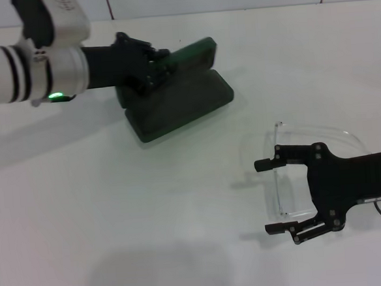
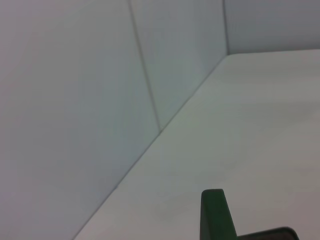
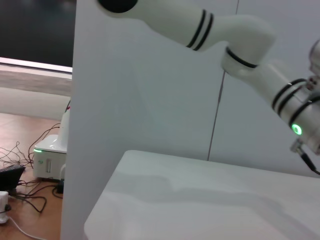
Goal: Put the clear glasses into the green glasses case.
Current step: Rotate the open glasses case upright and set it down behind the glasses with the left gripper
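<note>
Head view, left to right. The left arm — white, banded in black, with a green indicator light — reaches in from the upper left. Its left claw (image 1: 151,66) is closed on the raised lid of the green glasses case (image 1: 175,108), gripping the lid near its left end and holding it tilted up and open. The case base rests on the white surface (image 1: 116,207), set at an angle in the upper middle of the scene, with its dark body below the lid.

To the right, well apart from the case, the clear glasses (image 1: 290,169) lie flat on the surface — a transparent wraparound frame whose outline is faint against the white. The right claw (image 1: 271,196) enters from the right edge and sits over the glasses, its two fingers spread wide, one at the far side and one at the near side of the frame, with the left end of the frame between them; whether either finger touches the plastic cannot be told.

Left wrist view: only a green corner of the case (image 2: 216,215) shows, against the surface and a pale wall. Right wrist view: the left arm's white links pass above the surface (image 3: 200,195).
</note>
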Tool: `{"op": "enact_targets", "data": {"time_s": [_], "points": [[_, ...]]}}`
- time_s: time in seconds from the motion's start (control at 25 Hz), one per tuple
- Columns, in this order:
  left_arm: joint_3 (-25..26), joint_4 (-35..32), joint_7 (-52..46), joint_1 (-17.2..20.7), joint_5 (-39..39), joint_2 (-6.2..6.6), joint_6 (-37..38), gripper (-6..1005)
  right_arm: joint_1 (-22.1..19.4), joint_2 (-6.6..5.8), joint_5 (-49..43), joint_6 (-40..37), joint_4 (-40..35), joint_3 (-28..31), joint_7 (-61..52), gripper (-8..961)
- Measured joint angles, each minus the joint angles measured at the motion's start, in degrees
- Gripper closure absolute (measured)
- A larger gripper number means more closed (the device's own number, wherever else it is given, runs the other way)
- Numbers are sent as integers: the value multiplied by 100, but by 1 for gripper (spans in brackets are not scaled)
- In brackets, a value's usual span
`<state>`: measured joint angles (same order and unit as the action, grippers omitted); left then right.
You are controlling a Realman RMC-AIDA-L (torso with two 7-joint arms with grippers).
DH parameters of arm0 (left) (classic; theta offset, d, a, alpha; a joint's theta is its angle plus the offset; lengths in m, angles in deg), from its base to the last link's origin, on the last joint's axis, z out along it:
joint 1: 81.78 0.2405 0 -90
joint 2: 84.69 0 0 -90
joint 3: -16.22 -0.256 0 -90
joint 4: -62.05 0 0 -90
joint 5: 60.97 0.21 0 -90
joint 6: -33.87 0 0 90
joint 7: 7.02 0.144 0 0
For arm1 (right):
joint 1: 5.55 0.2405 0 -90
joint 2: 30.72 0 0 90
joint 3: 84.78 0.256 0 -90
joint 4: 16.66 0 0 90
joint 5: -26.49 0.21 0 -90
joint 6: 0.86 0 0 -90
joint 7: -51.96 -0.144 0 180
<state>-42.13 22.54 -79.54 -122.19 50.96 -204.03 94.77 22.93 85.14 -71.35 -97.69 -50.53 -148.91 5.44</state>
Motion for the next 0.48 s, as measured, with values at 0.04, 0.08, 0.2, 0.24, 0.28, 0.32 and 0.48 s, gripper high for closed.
{"op": "enact_targets", "data": {"time_s": [0.04,0.08,0.2,0.24,0.28,0.32,0.48], "points": [[-3,97,113,-94,1,-2,-8,768,7,2,14,7,18,-20,12,79],[-3,97,113,-94,1,-2,-8,766,12,4,30,13,29,-34,16,79],[-116,317,457,-277,-79,-39,122,760,16,7,46,35,45,-52,22,79],[-197,340,502,-293,-137,-41,162,758,8,6,46,38,47,-52,23,79],[-301,362,544,-307,-189,-44,199,756,5,7,46,39,52,-53,23,79],[-475,379,624,-310,-291,-44,238,753,2,6,46,39,57,-54,24,79],[-922,403,1043,-265,-595,-44,266,745,-6,6,46,38,89,-56,30,79]]}}
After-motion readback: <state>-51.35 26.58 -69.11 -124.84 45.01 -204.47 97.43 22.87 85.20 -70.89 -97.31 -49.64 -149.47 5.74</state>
